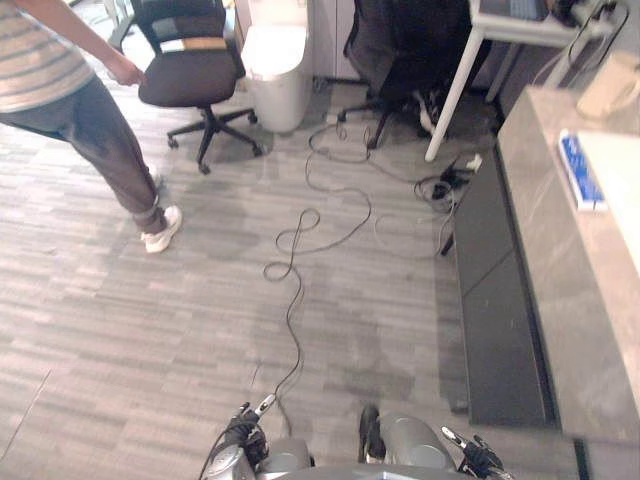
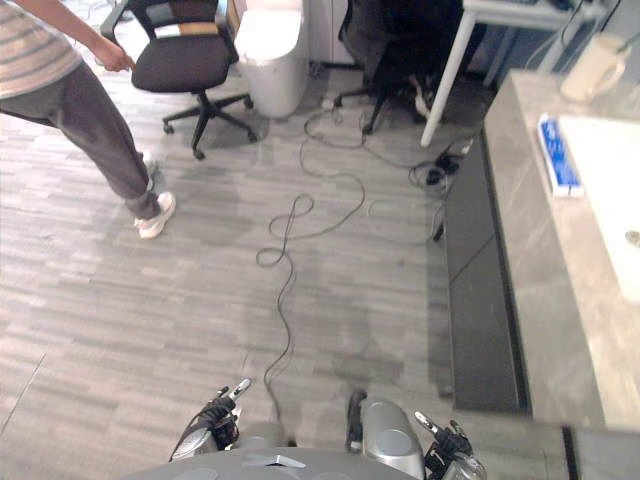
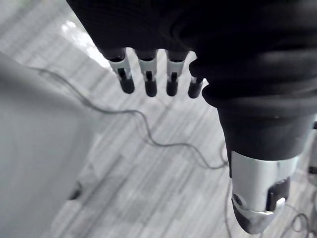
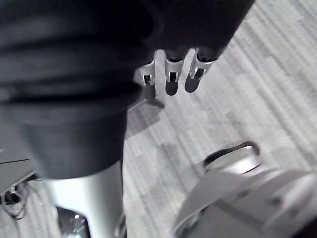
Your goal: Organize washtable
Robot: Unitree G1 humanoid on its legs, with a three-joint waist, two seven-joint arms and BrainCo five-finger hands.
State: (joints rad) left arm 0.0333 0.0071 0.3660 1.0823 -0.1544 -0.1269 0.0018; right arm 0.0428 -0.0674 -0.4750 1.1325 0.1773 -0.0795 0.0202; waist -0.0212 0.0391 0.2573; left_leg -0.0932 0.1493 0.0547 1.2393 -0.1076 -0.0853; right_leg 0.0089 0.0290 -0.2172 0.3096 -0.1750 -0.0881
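I have the grey stone tabletop [image 2: 545, 300] of the washstand as my reference. It runs along the robot's right side, with a dark flat cabinet front [image 2: 480, 290] below its near edge.

Items on the tabletop:
- A white sink basin [image 2: 612, 190] is set into the side furthest from the cabinet front.
- A flat blue rectangular pack [image 2: 558, 155] lies flat just beside the basin's rim, on the cabinet side. I cannot tell whether it touches the rim.
- A beige cup with a handle [image 2: 592, 68] stands upright at the far end, beyond the blue pack and apart from it.

Robot hands:
- The left robot hand [image 3: 163, 29] hangs over the grey plank floor [image 2: 150, 330], well apart from the tabletop. Its fingers [image 3: 150, 82] are straight and spread side by side, the thumb [image 3: 257, 198] stands off from them, and it holds nothing.
- The right robot hand [image 4: 198, 20] also hangs over the floor, nearer the cabinet front than the left one. Its fingers [image 4: 172, 74] are loosely extended and empty.
- Neither robot hand touches the tabletop or anything on it.

Away from the tabletop:
- A person in a striped top and dark trousers [image 2: 60, 80] stands on the floor, well off to the robot's left.
- Just beside that person is a black office chair [image 2: 185, 60].
- A white toilet stands next to the chair, on the tabletop side.
- A second dark chair [image 2: 395, 40] and a white slanted table leg [image 2: 445, 75] stand near the far end of the tabletop.
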